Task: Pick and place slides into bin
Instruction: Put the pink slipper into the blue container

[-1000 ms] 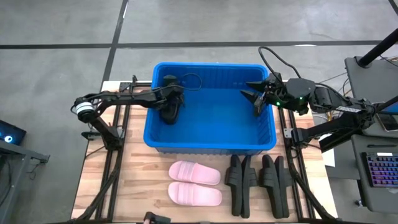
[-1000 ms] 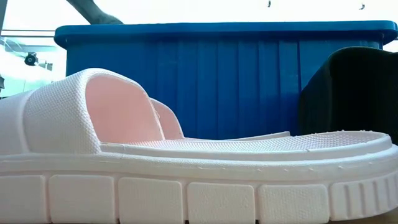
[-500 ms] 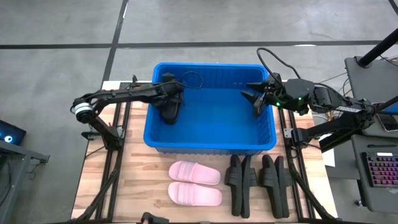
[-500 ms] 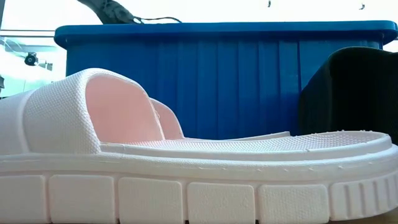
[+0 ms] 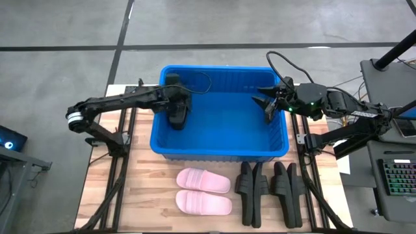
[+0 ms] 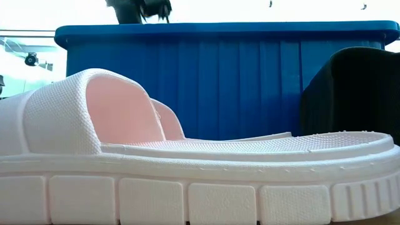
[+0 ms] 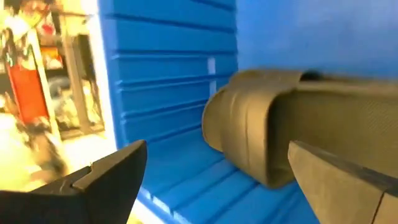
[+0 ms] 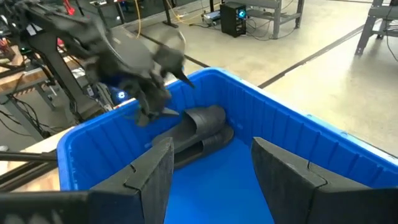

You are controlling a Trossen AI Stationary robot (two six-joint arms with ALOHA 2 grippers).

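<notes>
- Slides: a black slide (image 5: pixel 178 117) lies in the bin (image 5: pixel 221 153), in its left part, long axis running front to back — its strap shows in the left wrist view.
- On the tabletop (image 5: pixel 146 195) in front of the bin: two pink slides (image 5: pixel 204 192) lying crosswise, and black slides (image 5: pixel 270 188) lying front to back.
- Left tool (image 5: pixel 174 91) hangs above the binned slide, fingers spread wide, gripping nothing.
- Right tool (image 5: pixel 268 104) hangs over the bin's right side — spread, empty.
- No readable writing.

Wooden table (image 5: pixel 140 188), keyboard (image 5: pixel 398 177)
</notes>
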